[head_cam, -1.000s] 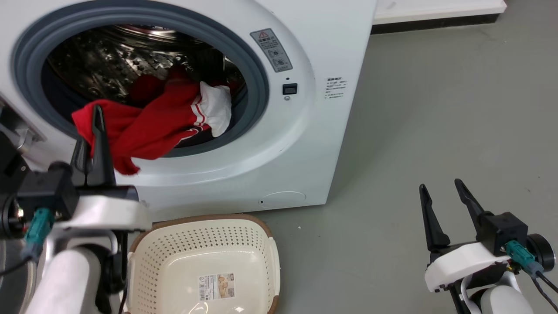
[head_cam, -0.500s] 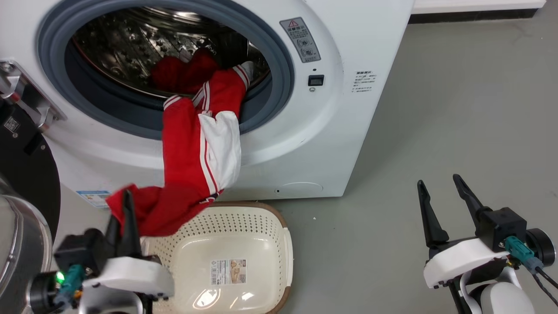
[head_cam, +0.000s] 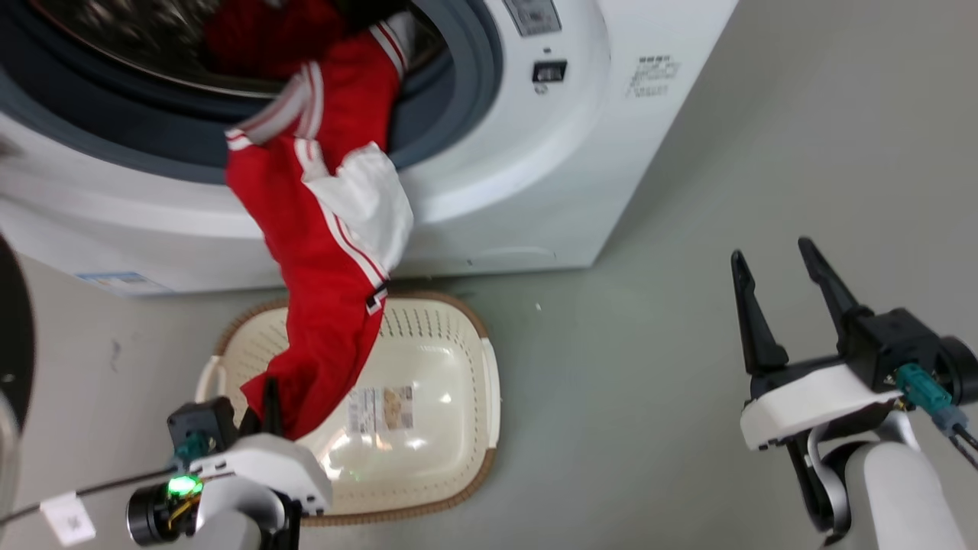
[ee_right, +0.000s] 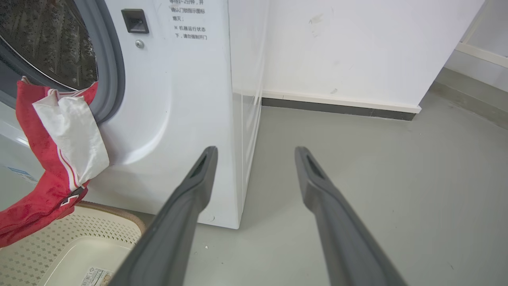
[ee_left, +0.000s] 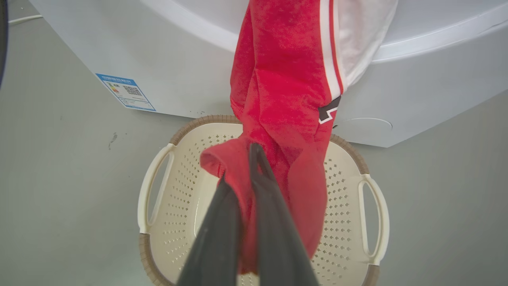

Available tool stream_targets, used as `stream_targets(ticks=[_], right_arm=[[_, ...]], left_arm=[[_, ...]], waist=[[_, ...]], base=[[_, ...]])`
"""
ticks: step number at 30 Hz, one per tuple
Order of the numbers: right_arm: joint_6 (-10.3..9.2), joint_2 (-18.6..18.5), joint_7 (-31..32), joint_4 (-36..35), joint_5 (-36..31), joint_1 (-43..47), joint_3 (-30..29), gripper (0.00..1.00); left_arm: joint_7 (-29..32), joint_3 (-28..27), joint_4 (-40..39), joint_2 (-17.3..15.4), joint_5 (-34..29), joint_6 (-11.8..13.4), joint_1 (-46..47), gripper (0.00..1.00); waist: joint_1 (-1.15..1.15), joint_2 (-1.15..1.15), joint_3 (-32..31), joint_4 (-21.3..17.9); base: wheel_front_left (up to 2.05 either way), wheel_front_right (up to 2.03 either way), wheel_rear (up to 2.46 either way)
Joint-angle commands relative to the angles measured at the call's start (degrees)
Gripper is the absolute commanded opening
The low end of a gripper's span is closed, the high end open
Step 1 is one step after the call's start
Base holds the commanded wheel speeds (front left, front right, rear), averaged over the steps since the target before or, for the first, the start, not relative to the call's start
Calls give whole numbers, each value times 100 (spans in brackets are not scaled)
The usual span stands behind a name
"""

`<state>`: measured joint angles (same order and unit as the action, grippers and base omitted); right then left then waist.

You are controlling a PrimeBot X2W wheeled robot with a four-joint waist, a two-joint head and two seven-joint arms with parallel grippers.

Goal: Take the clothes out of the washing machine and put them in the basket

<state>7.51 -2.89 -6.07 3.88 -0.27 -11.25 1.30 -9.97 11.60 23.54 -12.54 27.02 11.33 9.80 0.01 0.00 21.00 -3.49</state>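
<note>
A red garment (head_cam: 321, 237) with a white panel and thin white stripes hangs stretched from the washing machine (head_cam: 535, 153) porthole down over the cream basket (head_cam: 458, 382). My left gripper (head_cam: 263, 405) is shut on its lower end, above the basket's near left part; the left wrist view shows the red garment (ee_left: 285, 119) pinched between the dark fingers (ee_left: 270, 222) over the basket (ee_left: 349, 222). More red cloth (head_cam: 244, 30) lies inside the drum. My right gripper (head_cam: 772, 267) is open and holds nothing, over bare floor to the right; in its own view its fingers (ee_right: 190, 198) stand apart.
The washer's dark door edge (head_cam: 11, 336) shows at the far left. Grey floor (head_cam: 649, 344) spreads to the right of the basket and washer. A white wall with a dark skirting (ee_right: 337, 107) stands behind the washer's right side.
The camera has tipped down and shifted. My left gripper has drawn the garment's end lower and rightwards, from beside the basket's rim to over its inside. The right gripper has kept open.
</note>
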Motion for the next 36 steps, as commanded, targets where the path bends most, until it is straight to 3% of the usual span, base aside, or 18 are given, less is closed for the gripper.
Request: stream_targets(ticks=[1,11,23,24,25,26,27,28,36], right_arm=[[-4,3,-22,-73,-24,-173,9,100],[-4,6,-227,-50,108,-606,81,100],[-4,4,-469,153,278,-805,178,100],[-4,4,-487,175,292,-815,183,100],[-4,4,-506,199,304,-831,189,100],[-4,4,-515,222,304,-849,190,100],[-4,4,-526,246,311,-862,189,100],[-4,4,-536,277,319,-870,187,100],[-4,5,-626,521,283,-867,343,100]], left_arm=[[-100,-27,483,14,36,-106,374,0],[-468,-242,2913,-147,107,-536,2327,0],[-528,-439,4095,-416,159,-742,3384,0],[-530,-432,4162,-423,149,-759,3448,10],[-530,-421,4229,-428,137,-782,3507,28],[-531,-419,4278,-443,132,-807,3561,56],[-530,-410,4289,-478,98,-825,3614,96],[-528,-417,4279,-492,87,-830,3646,100],[-524,-552,3996,-442,-39,-873,3262,100]], waist=[[-1,0,518,-228],[-1,0,1712,-732],[-1,0,2179,-999],[-1,0,2194,-1007],[-1,0,2204,-1011],[-1,0,2209,-1014],[-1,0,2208,-1013],[-1,0,2194,-1005],[-1,0,1637,-904]], base=[[0,0,0],[0,0,0],[0,0,0],[0,0,0],[0,0,0],[0,0,0],[0,0,0],[0,0,0],[0,0,0]])
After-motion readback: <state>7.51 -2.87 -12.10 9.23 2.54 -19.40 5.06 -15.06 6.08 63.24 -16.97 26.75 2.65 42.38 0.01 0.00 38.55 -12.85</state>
